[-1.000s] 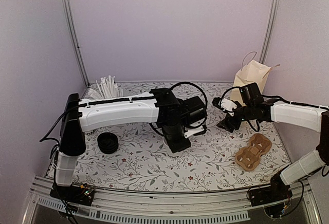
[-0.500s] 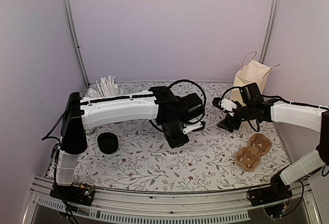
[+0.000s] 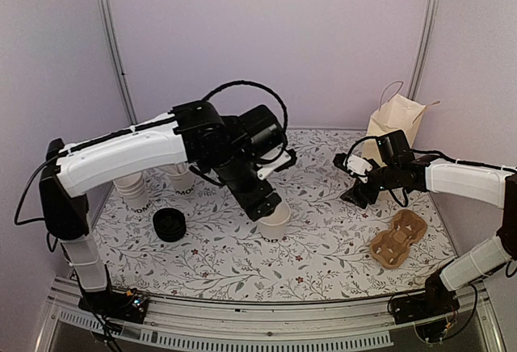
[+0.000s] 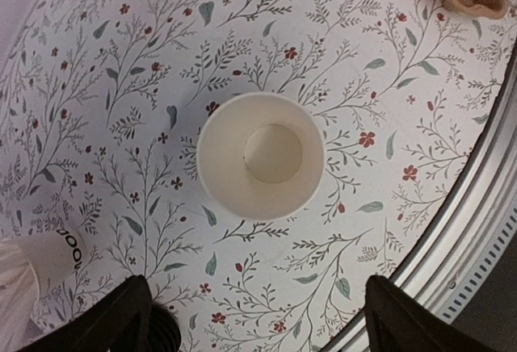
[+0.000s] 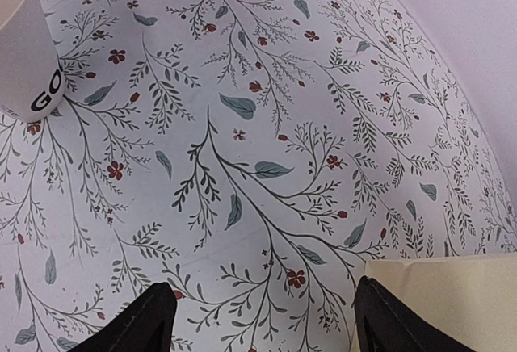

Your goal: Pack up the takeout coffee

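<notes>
Lidless takeout coffee cup (image 3: 275,224) stands upright mid-bench toward the front edge, looks empty inside. Above it the left gripper (image 3: 265,205), jaws released wide. The black lid (image 3: 170,224) lies well apart, front-left. Near the paper bag (image 3: 396,122) at the back-right corner, right gripper (image 3: 355,194) also released.

The left pincer (image 4: 257,283) hangs over the counter (image 3: 323,267). An open cup (image 4: 260,154) stands on the counter right below it, apart from both fingers. A lid (image 3: 170,224) lies well to this pincer's left, and other cups (image 3: 133,192) stand behind the lid. A cup carrier (image 3: 397,239) lies far to its right. The right pincer (image 5: 262,286) is behind that carrier. A paper bag (image 5: 436,303) stands just beside its right finger, and the open cup is well off to its left.
</notes>
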Controlling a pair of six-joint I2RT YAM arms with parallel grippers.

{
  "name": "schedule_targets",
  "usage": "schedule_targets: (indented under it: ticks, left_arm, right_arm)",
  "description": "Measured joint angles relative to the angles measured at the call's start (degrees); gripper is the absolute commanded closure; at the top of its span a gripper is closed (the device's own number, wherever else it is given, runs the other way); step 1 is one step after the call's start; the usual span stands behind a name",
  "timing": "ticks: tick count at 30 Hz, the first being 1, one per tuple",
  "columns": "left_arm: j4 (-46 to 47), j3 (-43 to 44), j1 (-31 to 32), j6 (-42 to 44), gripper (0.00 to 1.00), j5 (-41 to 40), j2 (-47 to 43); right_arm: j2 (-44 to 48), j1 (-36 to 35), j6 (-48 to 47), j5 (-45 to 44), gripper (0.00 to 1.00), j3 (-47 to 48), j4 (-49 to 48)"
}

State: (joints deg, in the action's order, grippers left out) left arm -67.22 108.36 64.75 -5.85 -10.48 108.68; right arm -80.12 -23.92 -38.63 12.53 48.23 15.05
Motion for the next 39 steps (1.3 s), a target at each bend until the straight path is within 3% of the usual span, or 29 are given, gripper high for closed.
schedule_targets:
  ticks: [4, 9, 15, 20, 25, 39]
  left_arm:
    - [-1.9, -8.5, -3.1, -5.0, 0.01, -1.0, -8.1]
    - [-5.3, -19.9, -5.7, -10.4, 0.00, -8.1, -9.7]
    - [-4.9, -30.2, -10.7, -13.4, 0.28, -9.3, -13.9]
    - [-3.6, -34.2, -18.6, -13.7, 0.46, -7.8, -17.6]
    - [-2.7, -36.5, -21.8, -13.3, 0.56, -4.9, -17.6]
    - [1.1, -38.5, -23.3, -11.6, 0.61, -0.4, -12.2]
  right_arm:
    - [0.0, 0.0, -0.2, 0.0, 0.21, 0.0, 0.0]
    - [0.0, 0.0, -0.4, 0.0, 0.21, 0.0, 0.2]
    - [0.0, 0.0, -0.6, 0.0, 0.21, 0.0, 0.4]
    - [0.0, 0.0, -0.9, 0.0, 0.21, 0.0, 0.4]
    - [-0.3, 0.0, -1.0, 0.0, 0.20, 0.0, 0.5]
    - [-1.1, 0.0, -1.2, 0.0, 0.21, 0.0, 1.0]
